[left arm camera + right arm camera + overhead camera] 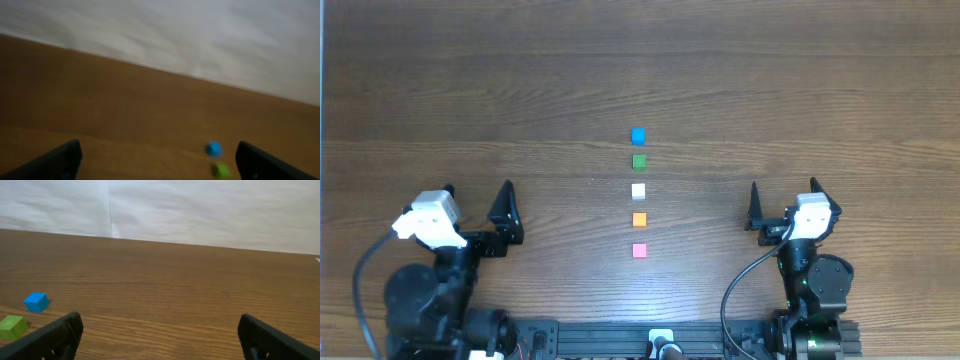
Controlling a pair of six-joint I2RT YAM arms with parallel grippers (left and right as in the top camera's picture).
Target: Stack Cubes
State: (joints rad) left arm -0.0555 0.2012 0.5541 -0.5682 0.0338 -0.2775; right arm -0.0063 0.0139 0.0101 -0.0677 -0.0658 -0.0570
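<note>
Several small cubes lie in a line down the middle of the wooden table: blue (638, 136), green (639, 162), white (638, 191), orange (639, 219) and pink (639, 250), each apart from its neighbours. My left gripper (478, 199) stands open at the left, well clear of the cubes, holding nothing. My right gripper (784, 194) stands open at the right, also holding nothing. The left wrist view shows the blue cube (214, 148) and green cube (221, 171) ahead between its fingers. In the right wrist view the blue cube (36, 302) and green cube (13, 327) sit off to one side.
The wooden table (520, 90) spreads wide around the cube line. A pale wall (200, 210) rises beyond the table's far edge. The arm bases and a black rail (660, 338) run along the near edge.
</note>
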